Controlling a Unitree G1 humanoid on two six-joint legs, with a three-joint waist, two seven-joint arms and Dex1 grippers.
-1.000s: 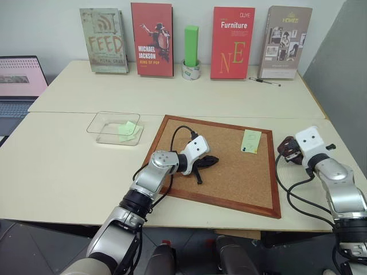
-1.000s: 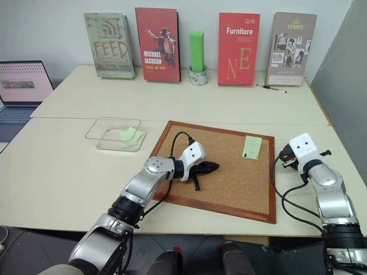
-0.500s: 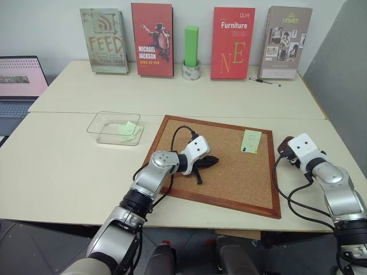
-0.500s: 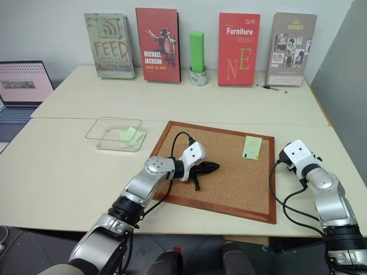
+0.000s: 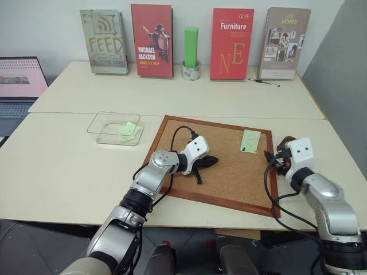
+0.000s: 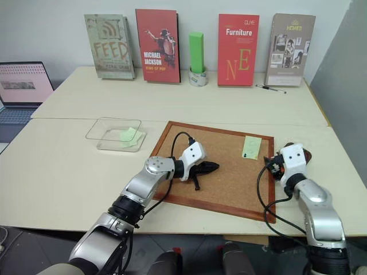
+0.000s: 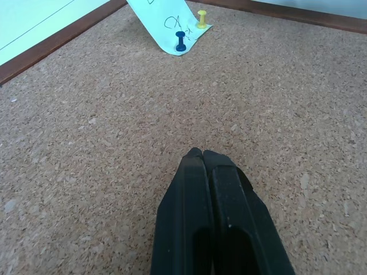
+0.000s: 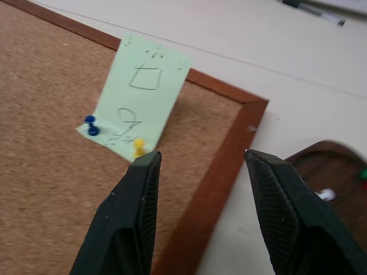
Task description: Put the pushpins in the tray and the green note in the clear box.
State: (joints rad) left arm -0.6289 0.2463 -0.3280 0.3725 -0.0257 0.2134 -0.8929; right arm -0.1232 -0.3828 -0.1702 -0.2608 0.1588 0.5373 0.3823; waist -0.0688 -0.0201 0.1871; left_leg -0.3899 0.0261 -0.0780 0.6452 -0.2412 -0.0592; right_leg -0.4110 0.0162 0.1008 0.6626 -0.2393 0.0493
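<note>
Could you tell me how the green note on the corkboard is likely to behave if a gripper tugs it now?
The green note is thin paper, so probably light and floppy. A blue pushpin and a yellow pushpin hold its near edge to the corkboard, so a tug would likely tear or crumple it rather than free it.

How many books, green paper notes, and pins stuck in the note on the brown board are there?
books: 4
green notes: 2, one on the corkboard, one in the clear box
pushpins in the note: 2, blue and yellow
Total: 8
</note>
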